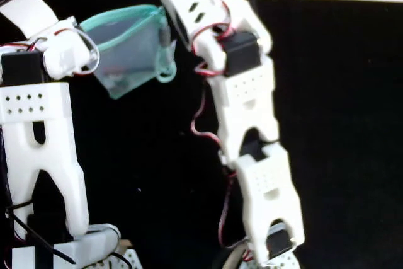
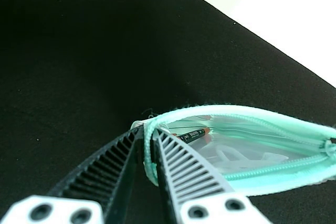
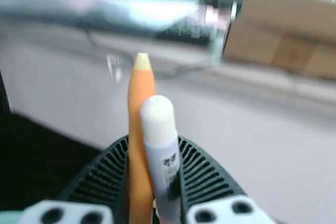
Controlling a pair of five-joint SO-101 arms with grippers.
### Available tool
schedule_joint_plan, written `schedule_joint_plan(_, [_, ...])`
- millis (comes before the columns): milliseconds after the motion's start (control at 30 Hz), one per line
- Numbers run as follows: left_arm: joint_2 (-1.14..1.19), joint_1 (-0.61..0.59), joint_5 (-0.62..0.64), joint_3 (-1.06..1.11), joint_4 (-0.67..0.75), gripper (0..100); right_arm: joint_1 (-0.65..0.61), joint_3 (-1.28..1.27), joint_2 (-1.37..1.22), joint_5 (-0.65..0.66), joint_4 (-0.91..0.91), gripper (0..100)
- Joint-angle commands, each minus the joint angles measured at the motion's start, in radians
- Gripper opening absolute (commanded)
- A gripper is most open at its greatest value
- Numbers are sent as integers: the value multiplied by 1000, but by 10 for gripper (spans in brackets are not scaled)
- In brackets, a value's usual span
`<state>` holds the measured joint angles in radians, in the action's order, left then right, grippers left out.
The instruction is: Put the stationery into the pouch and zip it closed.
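The translucent mint-green zip pouch (image 1: 129,51) hangs in the air above the black desk (image 2: 79,51), its zip gaping, with a dark pen (image 2: 191,135) lying inside. My left end effector (image 2: 148,136) is clamped tight on one end of its zip seam; that arm stands upright at the side of the high view, wrist bent in toward the pouch. My right end effector (image 3: 152,142) pinches a slim orange pencil (image 3: 139,108) and a white-capped grey stick (image 3: 160,145) side by side. That arm stretches long up the middle, its wrist beside the pouch's other end.
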<state>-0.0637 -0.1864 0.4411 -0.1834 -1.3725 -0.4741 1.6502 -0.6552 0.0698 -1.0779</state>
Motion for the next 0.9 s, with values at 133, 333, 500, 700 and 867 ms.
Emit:
schedule_joint_plan(133, [41, 21, 5, 8, -5, 8, -53, 116, 134, 64, 79, 5])
schedule_joint_plan(333, [39, 18, 5, 8, -5, 8, -153, 116, 142, 100, 133, 5])
schedule_joint_plan(500, [39, 18, 5, 8, -5, 8, -220, 116, 137, 106, 133, 5])
schedule_joint_plan(700, [39, 19, 5, 8, -5, 8, -263, 119, 85, 104, 177, 5])
schedule_joint_plan(867, [39, 18, 5, 8, -5, 8, -285, 119, 10, 100, 196, 5])
